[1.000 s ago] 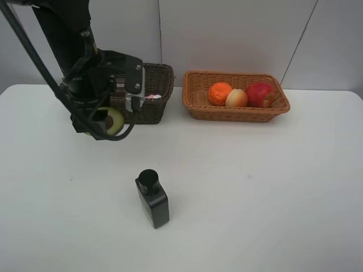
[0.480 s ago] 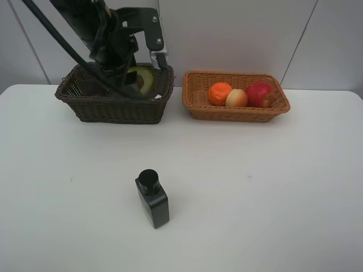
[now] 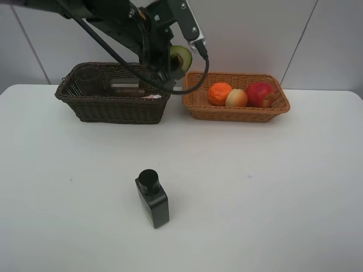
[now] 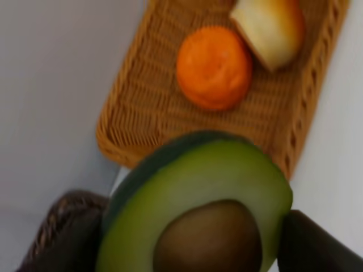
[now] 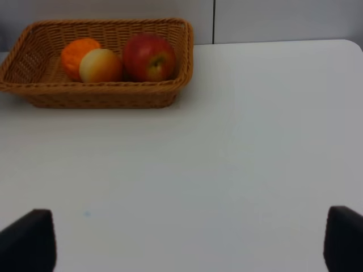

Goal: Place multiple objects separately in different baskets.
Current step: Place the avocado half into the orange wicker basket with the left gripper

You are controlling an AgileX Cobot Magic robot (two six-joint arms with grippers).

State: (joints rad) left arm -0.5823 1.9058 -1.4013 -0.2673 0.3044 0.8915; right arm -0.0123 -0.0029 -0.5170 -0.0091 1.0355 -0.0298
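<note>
Blurred contents of the dark brown basket [image 3: 113, 110]; peach [image 4: 271, 28] cut off.

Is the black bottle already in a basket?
No, the black bottle stands on the bare table, apart from both baskets.

Left arm colour: black links and joints [image 3: 108, 17], matte finish.
Left arm cables: thick black cables [image 3: 122, 59] looping loose below the wrist.
Left tool mount: pale grey metal bracket [image 3: 184, 20] with dark screw heads.
Left tool [image 4: 195, 238] fingers: black, rounded, blurred in the left wrist view.
Right tool [image 5: 187, 243] fingers: black, blunt tips [image 5: 27, 241] at the picture's lower corners.
</note>
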